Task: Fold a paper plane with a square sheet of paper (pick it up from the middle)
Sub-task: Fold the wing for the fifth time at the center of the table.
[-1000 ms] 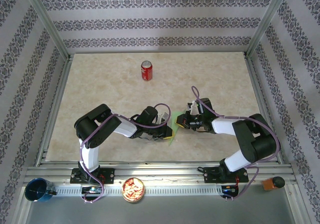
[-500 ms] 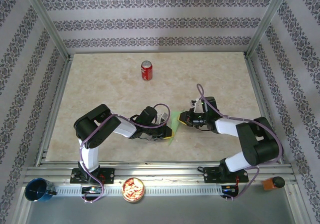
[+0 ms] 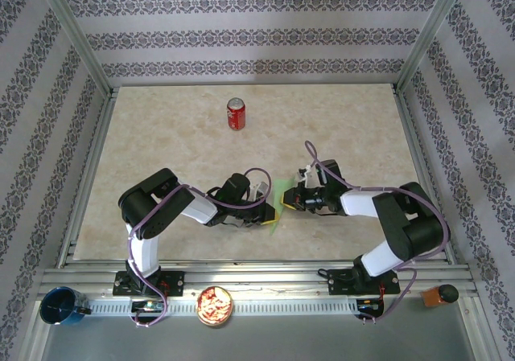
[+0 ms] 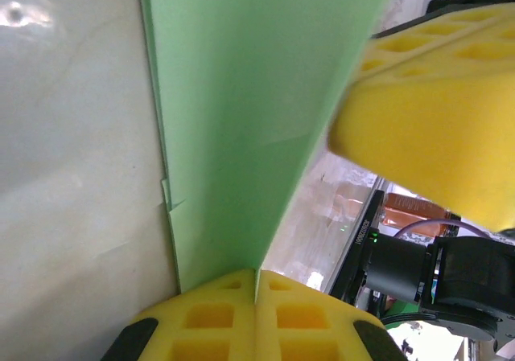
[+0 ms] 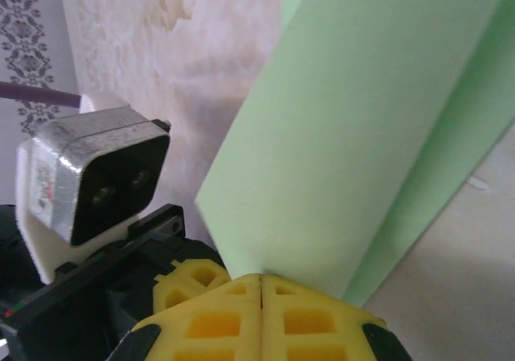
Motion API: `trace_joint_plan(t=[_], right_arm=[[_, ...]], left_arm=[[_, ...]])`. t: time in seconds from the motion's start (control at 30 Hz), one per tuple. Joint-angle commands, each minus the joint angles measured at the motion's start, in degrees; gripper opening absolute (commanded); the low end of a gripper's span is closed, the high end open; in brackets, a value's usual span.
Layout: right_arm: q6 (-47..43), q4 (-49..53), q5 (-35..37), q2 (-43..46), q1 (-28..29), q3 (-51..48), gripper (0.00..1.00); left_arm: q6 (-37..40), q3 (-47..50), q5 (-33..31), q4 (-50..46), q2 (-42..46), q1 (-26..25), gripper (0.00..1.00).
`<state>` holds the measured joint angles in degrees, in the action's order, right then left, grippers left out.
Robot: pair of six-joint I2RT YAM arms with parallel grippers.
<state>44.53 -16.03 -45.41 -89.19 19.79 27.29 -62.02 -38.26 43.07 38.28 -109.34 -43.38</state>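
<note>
A blue cup [image 3: 60, 306] sits at the lower left of the top view. A bowl of snacks [image 3: 215, 305] sits to its right, on the same metal rail. A red can [image 3: 236, 113] stands upright in the upper middle of the worktop [image 3: 161, 136], well apart from the arms.

Near the middle of the frame, the left gripper [image 3: 271, 213] reaches in from the left. Its jaws are squeezed together on one end of the green paper [image 3: 284, 191]. In the left wrist view, its yellow pads [image 4: 217, 325] meet on the bottom tip of the paper. The paper is folded, with layers showing along its left edge.

The right gripper [image 3: 288, 203] is just to the right of it. Its jaws are also squeezed together on the green paper, at the other end. The two grippers are very close, with the paper between them.

A small orange thing [image 3: 438, 295] sits at the lower right.
</note>
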Motion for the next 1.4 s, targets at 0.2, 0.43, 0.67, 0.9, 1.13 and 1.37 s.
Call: trace_joint_plan(t=[0.2,0.43,0.67,0.9,1.13,1.37], right_arm=[[-2.3,-2.6,-1.9,-5.1,0.1,3.2,0.02],[-2.4,-3.5,-2.0,-6.8,-0.5,3.6,0.03],[-2.4,-3.2,-0.8,-8.4,-0.5,3.7,0.04],[-1.7,-2.8,1.3,-10.0,-0.3,3.6,0.04],[-0.4,-2.1,3.2,-11.0,0.1,3.2,0.04],[0.2,-1.7,4.3,-11.1,0.2,3.1,0.04]], left_arm=[[-0.4,2.0,-1.6,-3.9,0.0,1.6,0.00],[-0.1,1.7,-1.5,-4.7,-0.1,1.7,0.00],[-0.6,2.1,-1.4,-3.5,-1.1,1.8,0.00],[-0.1,1.9,-1.2,-4.0,-1.3,1.8,0.00],[0.4,2.1,0.2,-3.7,0.1,1.8,0.10],[0.6,2.6,3.2,-3.0,1.3,1.6,0.13]])
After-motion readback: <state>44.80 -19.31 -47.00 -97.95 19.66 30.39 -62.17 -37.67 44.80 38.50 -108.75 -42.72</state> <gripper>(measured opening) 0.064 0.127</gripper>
